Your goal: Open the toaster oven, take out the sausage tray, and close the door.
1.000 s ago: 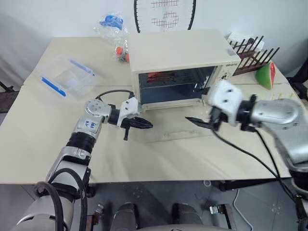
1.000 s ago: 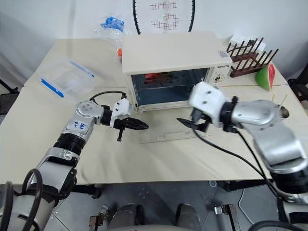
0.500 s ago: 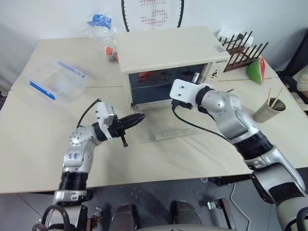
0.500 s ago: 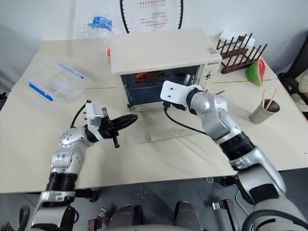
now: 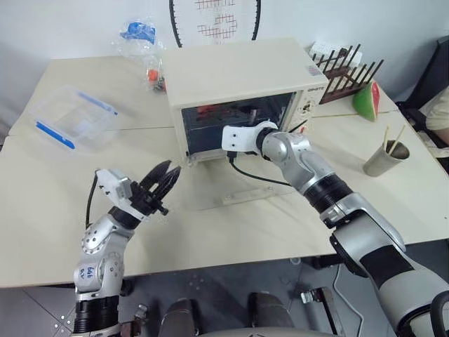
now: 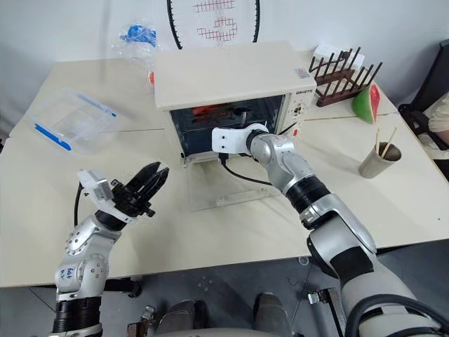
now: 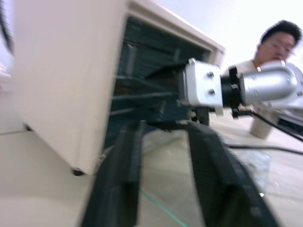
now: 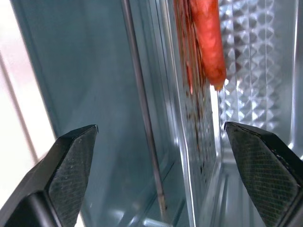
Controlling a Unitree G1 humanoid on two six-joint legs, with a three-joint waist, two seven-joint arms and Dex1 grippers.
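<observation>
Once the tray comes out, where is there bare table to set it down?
Bare cream table lies in front of the lowered glass door, between the left gripper and the right arm. More lies between the clear plastic box with blue clips and the cream-white toaster oven. Crowded: the rack corner.

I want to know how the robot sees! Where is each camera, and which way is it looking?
Left eye and right eye views: on the head, looking down over the table at the toaster oven; both arms show.
Left wrist view: on the left wrist, looking past the left gripper at the oven's front.
Right wrist view: on the right wrist, inside the oven, facing the sausage tray between open right gripper fingers.
Shared: the left wrist and head views both show the right arm reaching in.
</observation>
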